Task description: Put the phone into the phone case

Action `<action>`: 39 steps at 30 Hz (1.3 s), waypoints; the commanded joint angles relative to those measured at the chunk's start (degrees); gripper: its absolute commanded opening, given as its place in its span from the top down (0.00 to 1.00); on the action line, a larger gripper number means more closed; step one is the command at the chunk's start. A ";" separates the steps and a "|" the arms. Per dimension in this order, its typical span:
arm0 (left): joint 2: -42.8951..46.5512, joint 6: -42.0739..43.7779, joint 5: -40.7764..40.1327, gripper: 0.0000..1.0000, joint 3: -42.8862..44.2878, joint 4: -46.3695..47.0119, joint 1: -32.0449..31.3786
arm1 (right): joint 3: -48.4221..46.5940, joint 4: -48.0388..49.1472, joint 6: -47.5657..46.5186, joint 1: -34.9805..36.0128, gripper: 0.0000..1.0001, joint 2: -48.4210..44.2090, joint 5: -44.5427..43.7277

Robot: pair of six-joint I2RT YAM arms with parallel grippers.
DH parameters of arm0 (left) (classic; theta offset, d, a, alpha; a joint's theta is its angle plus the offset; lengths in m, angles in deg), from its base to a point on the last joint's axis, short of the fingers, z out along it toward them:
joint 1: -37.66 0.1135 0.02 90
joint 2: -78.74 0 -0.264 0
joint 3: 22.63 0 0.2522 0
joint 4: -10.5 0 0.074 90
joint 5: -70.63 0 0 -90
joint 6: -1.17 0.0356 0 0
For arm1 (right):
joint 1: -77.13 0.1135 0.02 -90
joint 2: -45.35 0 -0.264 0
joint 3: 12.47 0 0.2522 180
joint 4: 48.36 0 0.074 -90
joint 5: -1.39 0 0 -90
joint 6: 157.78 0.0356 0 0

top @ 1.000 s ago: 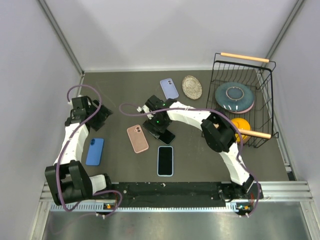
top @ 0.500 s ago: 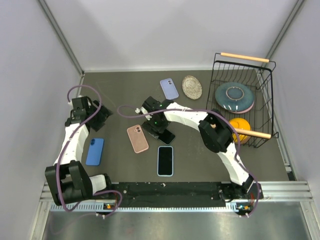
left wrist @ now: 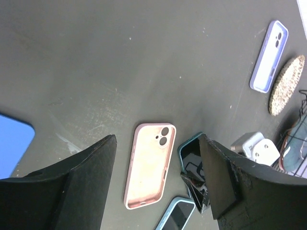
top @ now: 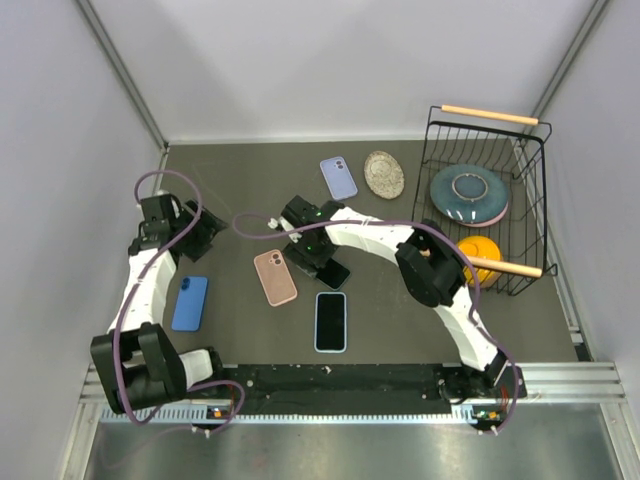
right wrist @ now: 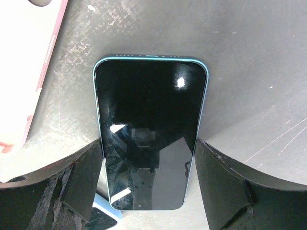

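Observation:
A teal-edged phone [right wrist: 149,110] with a black screen lies between the fingers of my right gripper [right wrist: 148,153], which press on its two long sides. In the top view the right gripper [top: 318,258] holds this phone [top: 335,273] just right of the empty pink case [top: 275,277], which lies open side up. The pink case also shows in the left wrist view [left wrist: 149,165] and at the right wrist view's left edge [right wrist: 24,57]. My left gripper [top: 205,232] is open and empty over the table's left side.
A phone in a light blue case [top: 331,321] lies near the front. A blue phone [top: 190,302] lies at the left, a lavender case [top: 338,177] and a woven coaster [top: 384,174] at the back. A wire basket [top: 530,200] with a plate [top: 468,193] stands at the right.
My right gripper with the teal phone has stayed in place. The left arm has barely moved.

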 commanded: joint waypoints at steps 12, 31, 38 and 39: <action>-9.86 5.15 21.71 0.28 -2.59 8.03 -1.75 | 4.58 7.50 -5.43 -1.89 0.35 -5.22 0.50; -26.74 12.45 25.15 0.33 10.78 4.16 -16.09 | 19.24 22.78 -7.01 -2.68 0.42 -18.12 3.82; -30.26 15.35 30.43 0.32 12.71 3.63 -20.39 | 25.75 30.60 -8.07 -2.68 0.43 -24.01 8.50; -30.70 15.88 31.13 0.31 12.80 3.54 -20.83 | 26.45 31.48 -8.16 -2.68 0.43 -24.55 8.85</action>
